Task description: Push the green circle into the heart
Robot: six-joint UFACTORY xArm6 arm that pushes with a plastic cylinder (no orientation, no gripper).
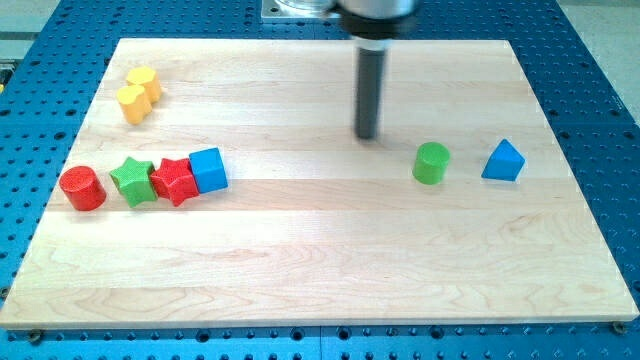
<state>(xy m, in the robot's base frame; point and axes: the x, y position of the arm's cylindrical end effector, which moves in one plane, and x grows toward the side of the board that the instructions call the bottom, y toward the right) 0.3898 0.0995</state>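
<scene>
The green circle [432, 163] stands on the wooden board [320, 270] at the view's right of centre. The yellow heart [138, 93] lies far off at the view's upper left. My tip [367, 136] rests on the board to the upper left of the green circle, about a block's width away and not touching it. The dark rod rises from the tip to the view's top edge.
A blue triangle [503, 161] sits just right of the green circle. At the view's left a row runs red circle [82, 188], green star [133, 181], red star [174, 181], blue cube [208, 169], the last three touching. A blue perforated table surrounds the board.
</scene>
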